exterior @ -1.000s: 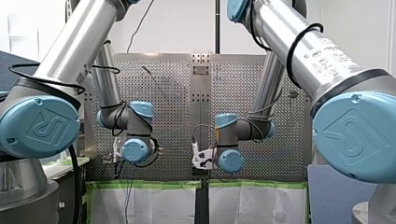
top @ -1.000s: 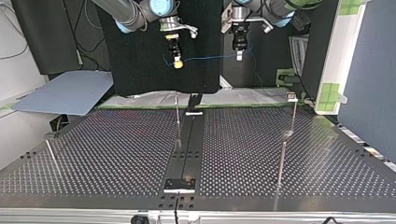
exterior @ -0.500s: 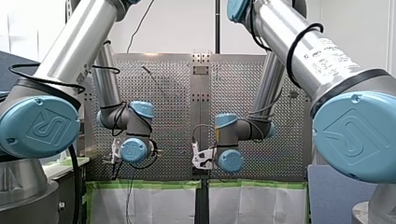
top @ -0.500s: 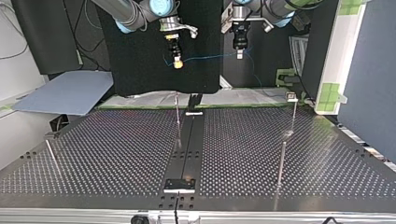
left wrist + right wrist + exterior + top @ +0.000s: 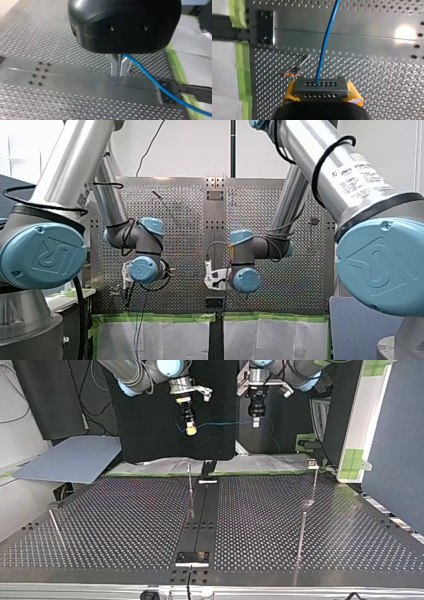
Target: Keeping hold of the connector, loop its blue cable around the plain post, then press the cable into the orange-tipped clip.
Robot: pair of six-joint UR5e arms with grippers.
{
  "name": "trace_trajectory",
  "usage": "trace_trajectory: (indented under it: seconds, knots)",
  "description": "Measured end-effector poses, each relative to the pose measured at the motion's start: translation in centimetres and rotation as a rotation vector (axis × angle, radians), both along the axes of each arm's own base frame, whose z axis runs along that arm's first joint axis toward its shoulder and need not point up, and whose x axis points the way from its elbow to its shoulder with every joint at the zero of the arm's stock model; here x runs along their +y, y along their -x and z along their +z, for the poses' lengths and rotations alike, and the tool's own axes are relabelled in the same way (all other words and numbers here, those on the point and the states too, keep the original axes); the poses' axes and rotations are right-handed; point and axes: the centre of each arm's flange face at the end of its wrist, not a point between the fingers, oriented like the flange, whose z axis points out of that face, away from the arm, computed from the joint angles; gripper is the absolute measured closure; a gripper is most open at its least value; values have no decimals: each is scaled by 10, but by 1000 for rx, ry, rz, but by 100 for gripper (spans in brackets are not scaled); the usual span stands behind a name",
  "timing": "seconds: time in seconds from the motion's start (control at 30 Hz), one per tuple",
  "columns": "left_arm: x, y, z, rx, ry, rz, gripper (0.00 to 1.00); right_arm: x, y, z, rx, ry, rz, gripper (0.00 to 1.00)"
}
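My right gripper [image 5: 189,426] hangs high above the bench [image 5: 100,525], over the edge on the arms' side, about where the dark centre strip [image 5: 202,515] meets that edge. Its yellow pads [image 5: 354,96] are clamped on the two ends of the connector [image 5: 320,87], a grey block with rows of small holes. The blue cable [image 5: 325,42] leaves the middle of the connector. In the top view it runs almost level through the air to my left gripper [image 5: 256,420], which hangs at about the same height. That gripper is well apart from the right one, farther along the same bench edge toward the top view's right. In the left wrist view its two metal fingers [image 5: 113,66] stand close together with only a slit between them, pinched on the cable. From there the cable slants down and away toward the green tape [image 5: 180,77] on the bench edge. The orange-tipped clip [image 5: 295,68], a thin rod seen nearly end-on in the right wrist view, stands on the perforated surface below the right gripper. It is just beside the connector in that view and near the taped edge and a black plate [image 5: 265,27], and the cable runs past it without touching. Other thin posts stand on the bench, one [image 5: 301,532] toward the edge at the top view's right. I cannot tell which of them is the plain post.
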Motion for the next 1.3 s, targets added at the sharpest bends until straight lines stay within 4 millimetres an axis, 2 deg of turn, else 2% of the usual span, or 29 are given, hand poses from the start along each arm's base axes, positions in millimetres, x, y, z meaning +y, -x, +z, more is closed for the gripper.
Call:
trace_trajectory:
  seconds: [0.23, 0.43, 0.67, 0.97, 1.3]
  knots:
    - [-10, -19, 36, -52, 55, 17, 92, -8, -11, 41, -86, -25, 52, 100]
    - [-10, -29, 66, -86, 77, 64, 92, -18, -25, 82, -165, -27, 87, 100]
    - [-8, -36, 101, -126, 115, 128, 92, -35, -37, 144, -228, 17, 92, 100]
    - [-5, -42, 150, -177, 152, 185, 92, -50, -42, 226, -287, 85, 100, 100]
    - [-2, -45, 216, -247, 227, 232, 92, -49, -42, 313, -331, 155, 175, 100]
